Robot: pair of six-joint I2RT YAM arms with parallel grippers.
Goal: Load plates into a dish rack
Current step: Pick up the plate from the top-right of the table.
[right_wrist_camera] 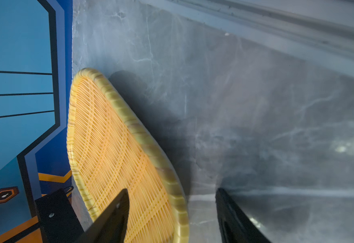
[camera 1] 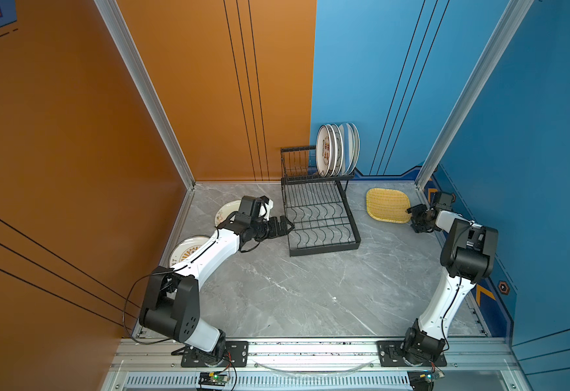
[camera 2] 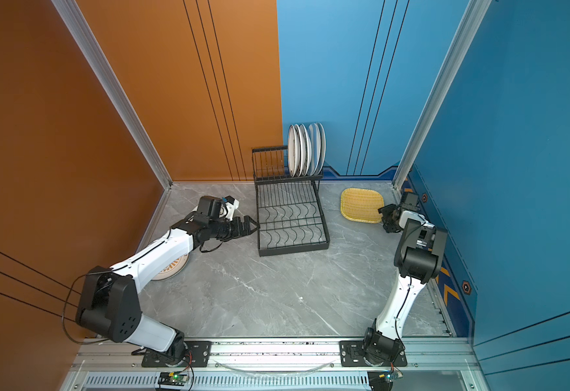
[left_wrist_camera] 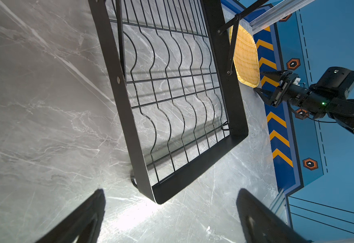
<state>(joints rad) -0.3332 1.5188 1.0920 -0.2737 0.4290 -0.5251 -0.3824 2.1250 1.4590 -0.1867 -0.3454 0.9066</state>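
Note:
The black wire dish rack [camera 1: 322, 233] [camera 2: 292, 242] stands at the back middle of the table. Several plates [camera 1: 336, 149] [camera 2: 305, 149] stand upright in its raised rear tier. A yellow woven tray [camera 1: 388, 204] [camera 2: 361, 204] [right_wrist_camera: 113, 147] lies flat at the back right. My right gripper [camera 1: 412, 218] [right_wrist_camera: 172, 189] is open with the tray's near rim between its fingers [right_wrist_camera: 117, 210]. My left gripper [camera 1: 289, 226] [left_wrist_camera: 172, 190] is open and empty by the rack's left front corner [left_wrist_camera: 161, 195]. Two more plates [camera 1: 226, 211] [camera 1: 188, 248] lie under the left arm, partly hidden.
Orange wall on the left and blue wall [camera 1: 531, 169] on the right, the latter close behind my right arm. An aluminium rail [camera 1: 310, 352] runs along the table's front edge. The rack's lower tier [left_wrist_camera: 172, 94] of wavy wires holds nothing.

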